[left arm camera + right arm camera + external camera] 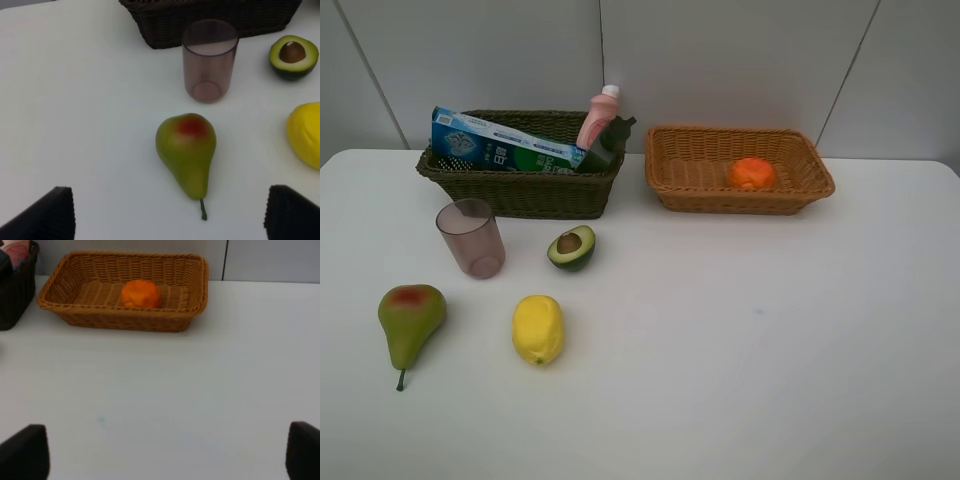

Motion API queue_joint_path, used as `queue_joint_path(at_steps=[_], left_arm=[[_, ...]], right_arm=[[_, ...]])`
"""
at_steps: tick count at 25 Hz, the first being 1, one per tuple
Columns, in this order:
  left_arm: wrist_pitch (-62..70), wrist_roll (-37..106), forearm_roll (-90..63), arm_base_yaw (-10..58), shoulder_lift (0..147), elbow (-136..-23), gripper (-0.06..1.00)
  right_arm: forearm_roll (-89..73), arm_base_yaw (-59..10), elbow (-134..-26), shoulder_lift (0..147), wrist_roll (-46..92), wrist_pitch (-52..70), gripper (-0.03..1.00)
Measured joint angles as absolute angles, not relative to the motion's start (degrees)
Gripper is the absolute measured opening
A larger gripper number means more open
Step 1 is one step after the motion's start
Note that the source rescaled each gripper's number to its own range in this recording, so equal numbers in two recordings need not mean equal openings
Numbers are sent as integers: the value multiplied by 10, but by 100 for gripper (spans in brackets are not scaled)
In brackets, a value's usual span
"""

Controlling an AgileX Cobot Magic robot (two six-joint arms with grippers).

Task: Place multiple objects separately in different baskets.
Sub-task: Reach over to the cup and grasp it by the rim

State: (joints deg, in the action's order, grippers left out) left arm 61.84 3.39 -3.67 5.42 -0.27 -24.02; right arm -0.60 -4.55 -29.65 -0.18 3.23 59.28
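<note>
The dark olive basket (525, 195) at the back left holds the blue-green toothpaste box (505, 148), the pink bottle (598, 118) and the dark green bottle (610, 146). To its right, the light tan basket (740, 204) holds the orange (752, 173). On the table in front stand the mauve cup (471, 238), the halved avocado (572, 247), the lemon (538, 329) and the pear (410, 318). My left gripper (171, 200) hangs open above the pear (186, 152), apart from it. My right gripper (165, 440) is open over bare table, short of the tan basket (125, 320) and the orange (141, 293).
The white table (750, 330) meets a grey panelled wall behind the baskets. In the left wrist view the cup (209, 60) stands just beyond the pear, with the avocado (293, 56) and lemon (305, 132) to one side. Neither arm shows in the exterior view.
</note>
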Motion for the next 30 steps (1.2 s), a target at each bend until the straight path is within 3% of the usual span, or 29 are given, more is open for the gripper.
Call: queue_joint_path(at_steps=[30], left_arm=[[606,34,-56,54,10,-282,100]], right_arm=[[-6,-45,-297,-2,32,593,100]])
